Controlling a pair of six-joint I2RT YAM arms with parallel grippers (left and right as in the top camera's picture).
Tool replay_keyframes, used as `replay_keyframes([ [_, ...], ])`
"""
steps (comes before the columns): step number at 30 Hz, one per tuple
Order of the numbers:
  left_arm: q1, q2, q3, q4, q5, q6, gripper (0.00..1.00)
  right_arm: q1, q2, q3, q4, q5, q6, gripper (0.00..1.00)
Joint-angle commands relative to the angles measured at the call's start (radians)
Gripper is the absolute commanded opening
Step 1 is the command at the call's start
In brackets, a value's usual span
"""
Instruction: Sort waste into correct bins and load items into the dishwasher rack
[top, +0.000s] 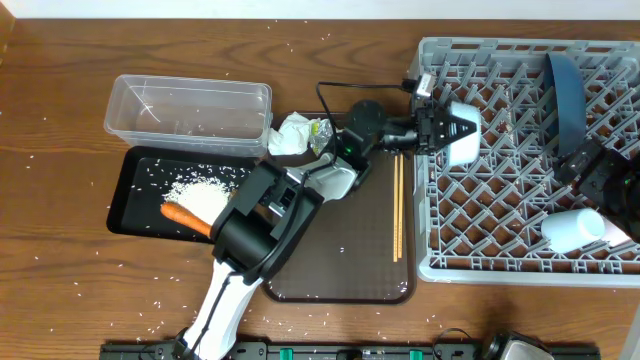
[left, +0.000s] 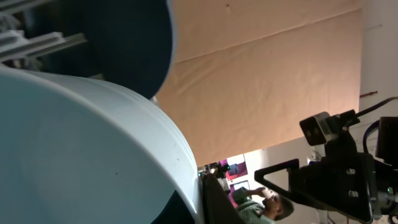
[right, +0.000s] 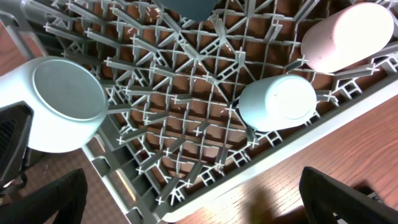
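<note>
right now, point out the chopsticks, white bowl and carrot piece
chopsticks (top: 397, 208), overhead view, middle of the pair
white bowl (right: 62, 102), right wrist view, its flat base
carrot piece (top: 187, 218), overhead view, its middle

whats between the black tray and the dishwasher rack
In the overhead view, the brown serving tray, with the chopsticks on its right side; the left arm stretches over it.

- Rack (top: 500, 200) at right, holding bowl (top: 463, 136), plate (top: 568, 92) and two cups (right: 277, 102).
- Serving tray (top: 350, 250) left of it, chopsticks (top: 398, 210) on it.
- Tub (top: 190, 84) far left, behind the shallow tray (top: 135, 195).
</note>
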Motion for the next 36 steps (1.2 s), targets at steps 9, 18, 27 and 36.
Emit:
replay_keyframes([
  [9,-0.078,-0.006,0.003,0.011,-0.033,-0.008,0.06,-0.003,0.011,0.005,-0.013,0.006,-0.005,0.99],
  [18,-0.037,0.001,0.003,0.01,-0.029,-0.01,0.23,-0.003,0.012,0.005,-0.023,0.006,-0.005,0.99],
  [27,0.055,0.001,0.003,-0.098,0.045,-0.009,0.75,-0.003,0.012,0.005,-0.025,0.006,-0.005,0.99],
  [36,0.137,0.001,0.003,-0.215,0.076,0.011,0.98,-0.003,0.013,0.005,-0.025,0.007,-0.008,0.99],
])
